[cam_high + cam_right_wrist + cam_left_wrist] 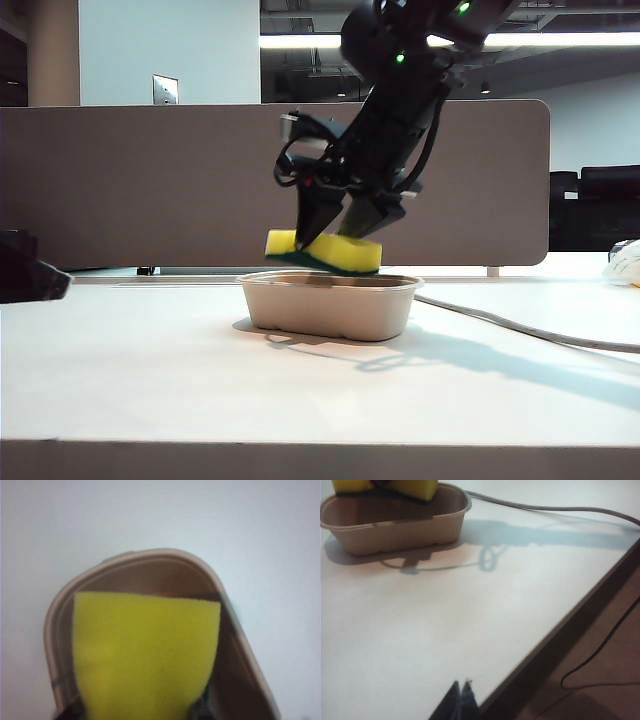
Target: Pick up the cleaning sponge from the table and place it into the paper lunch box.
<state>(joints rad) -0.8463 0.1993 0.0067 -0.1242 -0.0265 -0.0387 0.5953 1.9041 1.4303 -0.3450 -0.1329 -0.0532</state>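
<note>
Holding the cleaning sponge point(325, 252) pinched in my right tool point(343, 232) directly above the paper lunch box point(330, 305) for a clean drop, I park my left tool point(460, 686), tips together and empty, low over the tabletop point(150, 370).

You have lots of bare desk point(150, 370) around the paper lunch box point(330, 305). Watch the grey cable point(530, 332) lying just behind it on the right.

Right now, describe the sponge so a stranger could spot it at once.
Start at the white table and find the beige lunch box near its middle. Just above the box's rim the right gripper pinches the sponge; the left gripper is parked off to the left. It is the only bright yellow block, with a dark green underside.
</note>
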